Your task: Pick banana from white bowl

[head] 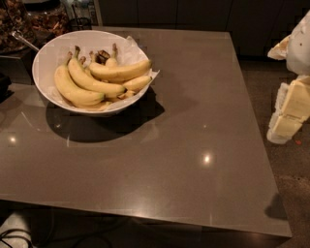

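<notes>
Dark cabinet fronts (pixel 193 14) are closing off the background behind the white bowl (pixel 43 63), and a glossy grey-brown table (pixel 193 126) is carrying that bowl, which is throwing a heavy shadow toward its near side. Crumpled white paper (pixel 138 48) is lining the bowl and poking out over its right rim. The banana (pixel 121 71) is lying on top of the pile inside the bowl, gently curved, with its dark stem pointing to the bowl's left and its tip reaching toward the right rim. Two fatter, more strongly curved bananas (pixel 80 87) are resting below it on the bowl's left side, touching it, and shorter stubby ones (pixel 137 83) are sitting tucked under its right end. A thin metal handle (pixel 23 40) is slanting in from beyond the bowl's left rim.

The gripper (pixel 290 111), a pale blocky shape, is hanging well to the right of the bowl, past the table's edge and at no point over the fruit; whether it is open or closed cannot be told from this view. Judging by that, the task is sitting at its approach step, with nothing grasped yet. The next move is likely calling for a long reach leftward across the table to a spot above the bowl, then a descent with the jaws spread across the banana's narrow width, near its middle, so that they are closing on the top fruit alone and not catching the paper or the neighbours beneath
</notes>
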You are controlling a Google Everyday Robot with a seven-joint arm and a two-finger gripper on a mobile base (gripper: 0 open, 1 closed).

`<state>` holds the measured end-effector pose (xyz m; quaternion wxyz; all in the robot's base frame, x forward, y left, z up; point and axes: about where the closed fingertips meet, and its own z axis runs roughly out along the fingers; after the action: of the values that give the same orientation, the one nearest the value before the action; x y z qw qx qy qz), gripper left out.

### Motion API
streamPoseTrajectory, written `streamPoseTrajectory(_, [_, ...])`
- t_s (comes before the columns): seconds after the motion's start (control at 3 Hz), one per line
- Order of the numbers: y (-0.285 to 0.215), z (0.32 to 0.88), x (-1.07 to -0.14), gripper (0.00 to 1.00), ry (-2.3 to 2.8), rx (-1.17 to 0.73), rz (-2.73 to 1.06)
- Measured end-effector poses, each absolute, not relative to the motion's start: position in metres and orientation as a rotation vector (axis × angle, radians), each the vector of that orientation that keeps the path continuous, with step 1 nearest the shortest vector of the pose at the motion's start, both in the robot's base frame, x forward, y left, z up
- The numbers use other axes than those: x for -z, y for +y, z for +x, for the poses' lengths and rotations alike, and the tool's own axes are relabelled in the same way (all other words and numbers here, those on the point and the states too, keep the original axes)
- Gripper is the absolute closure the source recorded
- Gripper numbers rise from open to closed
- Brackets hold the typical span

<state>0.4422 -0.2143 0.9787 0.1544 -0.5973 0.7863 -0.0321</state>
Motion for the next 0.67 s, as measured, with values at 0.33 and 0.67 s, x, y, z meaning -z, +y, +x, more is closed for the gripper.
streamPoseTrajectory(0.33, [-0.198,0.472,-0.988,0.0,2.345,0.064,-1.673])
streamPoseTrajectory(0.67, [-0.169,0.516,-1.0,0.0,2.35,0.071,-1.652])
